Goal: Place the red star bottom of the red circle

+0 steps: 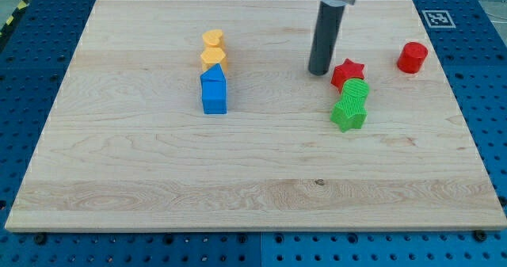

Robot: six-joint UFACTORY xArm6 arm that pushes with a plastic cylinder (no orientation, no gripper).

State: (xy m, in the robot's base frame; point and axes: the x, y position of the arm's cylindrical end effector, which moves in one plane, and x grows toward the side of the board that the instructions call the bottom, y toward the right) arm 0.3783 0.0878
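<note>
The red star [347,73] lies on the wooden board at the view's right of centre. The red circle [412,57] stands to the star's upper right, apart from it. My tip [319,71] sits just left of the red star, close to its left edge; contact cannot be told. A green circle [356,90] touches the star's lower side, and a green star [348,112] lies just below that.
A yellow block [213,40] and a yellow hexagon [214,58] lie at the upper left of centre, with a blue triangle [212,78] and a blue cube [214,97] below them. The board's right edge [459,101] is near the red circle.
</note>
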